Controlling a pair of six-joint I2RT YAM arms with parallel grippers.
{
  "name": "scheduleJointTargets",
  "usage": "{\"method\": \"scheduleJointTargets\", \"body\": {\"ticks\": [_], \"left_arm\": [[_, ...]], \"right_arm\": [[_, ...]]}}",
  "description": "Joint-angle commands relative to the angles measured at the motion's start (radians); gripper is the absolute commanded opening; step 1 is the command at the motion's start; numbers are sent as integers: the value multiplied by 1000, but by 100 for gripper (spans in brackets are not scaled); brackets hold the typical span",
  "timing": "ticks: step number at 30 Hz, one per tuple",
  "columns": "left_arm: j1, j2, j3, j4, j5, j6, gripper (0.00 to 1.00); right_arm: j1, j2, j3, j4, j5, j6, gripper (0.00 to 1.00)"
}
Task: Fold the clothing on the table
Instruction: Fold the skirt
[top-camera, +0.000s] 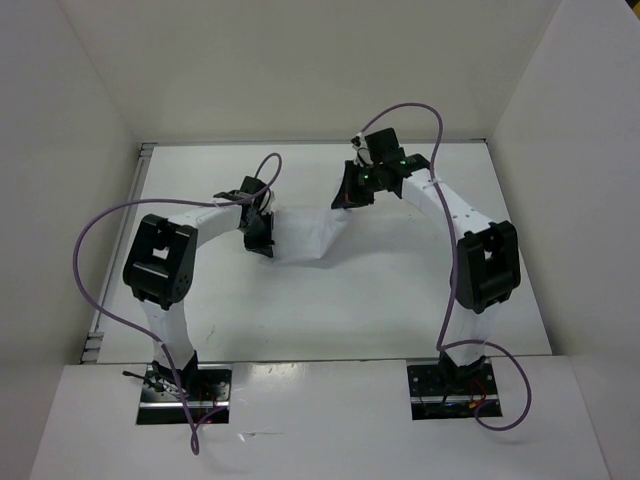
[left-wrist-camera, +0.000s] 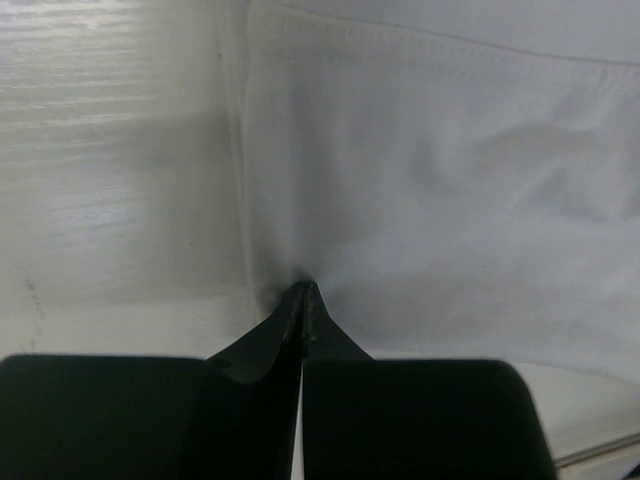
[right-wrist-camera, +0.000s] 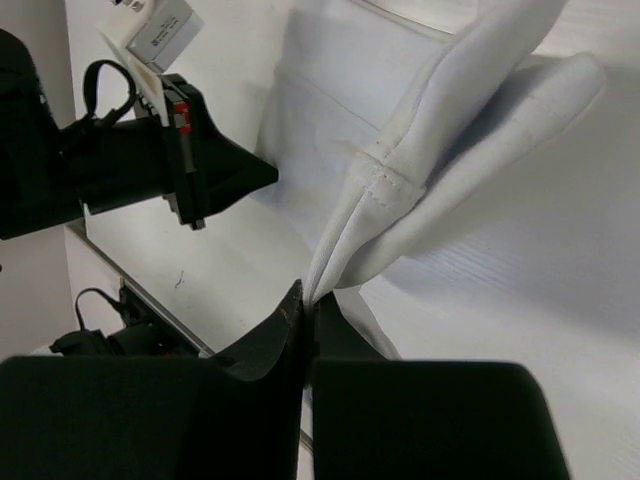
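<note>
Your left gripper (left-wrist-camera: 303, 292) pinched clothing (left-wrist-camera: 430, 200) edge low on table (top-camera: 330, 320); right gripper (right-wrist-camera: 305, 297) pinched raised hemmed corner. Clothing spanned between them, mid-table. Looked thin, limp, light; hems likely your surest hold.

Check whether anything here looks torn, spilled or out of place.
Nothing stands out. The white garment is simply held by the left claw and the right claw, its right end bunched and lifted off the table.
</note>
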Motion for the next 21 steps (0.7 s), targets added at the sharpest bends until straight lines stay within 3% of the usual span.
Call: {"method": "scheduleJointTargets", "body": {"ticks": [1,10,21], "left_arm": [[1,1,3,12,-79,-8,2],[1,21,-69,57,2,-26,2],[1,-11,-48,66,33,-26,2]], "right_arm": [[22,19,86,-34,20,2,0],[94,109,170,-64,29,2,0],[206,275,287,-77,20,11,0]]}}
